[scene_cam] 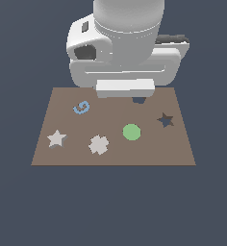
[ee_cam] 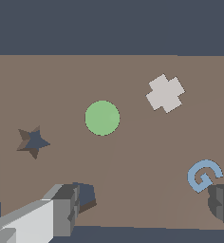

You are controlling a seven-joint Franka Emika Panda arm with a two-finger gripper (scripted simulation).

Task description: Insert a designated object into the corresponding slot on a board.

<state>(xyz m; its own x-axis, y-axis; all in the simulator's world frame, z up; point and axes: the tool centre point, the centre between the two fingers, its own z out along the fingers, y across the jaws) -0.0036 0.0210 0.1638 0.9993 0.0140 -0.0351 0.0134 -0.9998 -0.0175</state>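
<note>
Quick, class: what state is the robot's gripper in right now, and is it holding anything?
Gripper: open, fingers wide apart, holding nothing; the star block lies on the board.

Brown board (scene_cam: 182,149) lies flat on dark ground. Star block (scene_cam: 56,139) sits near the exterior view's left edge of the board, flower-shaped piece (scene_cam: 99,144) beside it, green disc (scene_cam: 132,132) further right. Star slot (scene_cam: 165,119) on the right side, empty. Blue G-shaped piece (scene_cam: 81,107) upper left. White arm (scene_cam: 125,43) hangs over the far edge, partly covering a dark hole (scene_cam: 139,100); fingers hidden.
</note>
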